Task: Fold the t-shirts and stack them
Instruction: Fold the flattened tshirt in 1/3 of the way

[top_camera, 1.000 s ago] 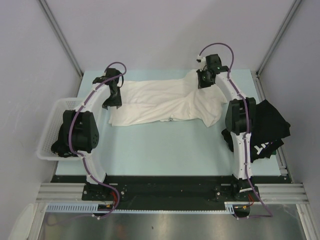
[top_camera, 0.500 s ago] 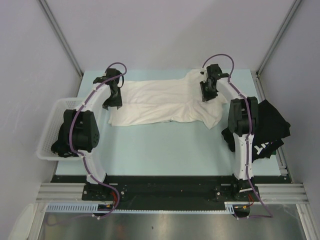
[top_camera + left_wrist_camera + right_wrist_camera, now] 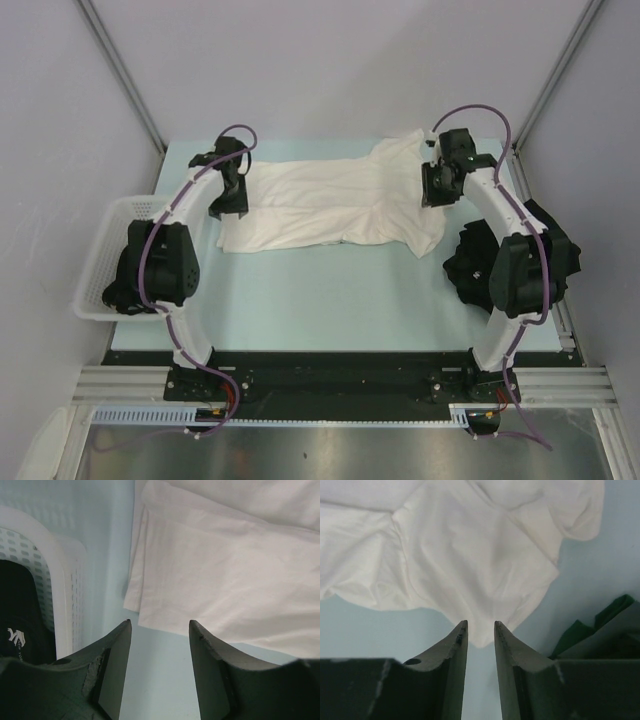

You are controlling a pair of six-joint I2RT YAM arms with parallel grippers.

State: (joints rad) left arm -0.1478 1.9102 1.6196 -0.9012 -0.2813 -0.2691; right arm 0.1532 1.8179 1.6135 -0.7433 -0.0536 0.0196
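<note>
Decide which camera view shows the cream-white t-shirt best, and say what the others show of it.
The top external view: nearly the whole cream-white t-shirt shows, spread across the table. The left wrist view shows only its layered edge; the right wrist view only a crumpled end.

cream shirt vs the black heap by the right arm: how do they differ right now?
Colour: the cream t-shirt is pale, the black t-shirt heap dark. Pose: the cream t-shirt lies spread out mid-table; the black t-shirt heap is crumpled at the right edge. Shared: both rest on the table, neither held.
</note>
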